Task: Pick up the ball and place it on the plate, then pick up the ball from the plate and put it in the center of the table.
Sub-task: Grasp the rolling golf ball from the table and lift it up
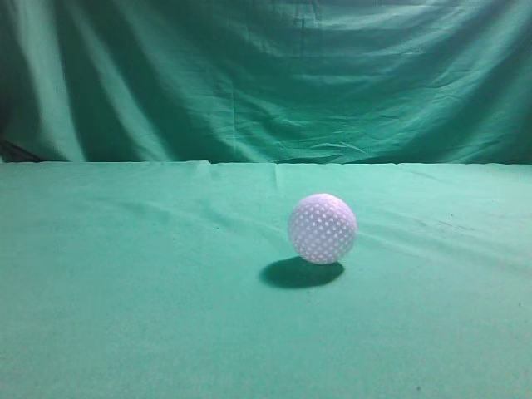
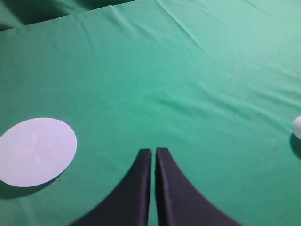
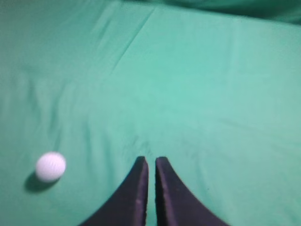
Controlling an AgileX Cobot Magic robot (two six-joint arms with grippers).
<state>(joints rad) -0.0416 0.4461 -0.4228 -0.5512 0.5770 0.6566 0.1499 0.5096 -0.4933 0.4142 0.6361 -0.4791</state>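
Observation:
The white dimpled ball (image 1: pixel 322 229) rests on the green table (image 1: pixel 125 291) near the middle of the exterior view. It also shows in the right wrist view (image 3: pixel 50 166), left of my right gripper (image 3: pixel 151 159), and at the right edge of the left wrist view (image 2: pixel 297 127). A flat white plate (image 2: pixel 36 150) lies on the cloth to the left of my left gripper (image 2: pixel 154 150). Both grippers are shut and empty, above bare cloth. Neither gripper shows in the exterior view, and the plate is out of that view.
A folded green backdrop curtain (image 1: pixel 266 75) hangs behind the table's far edge. The cloth has shallow wrinkles and creases (image 3: pixel 136 42).

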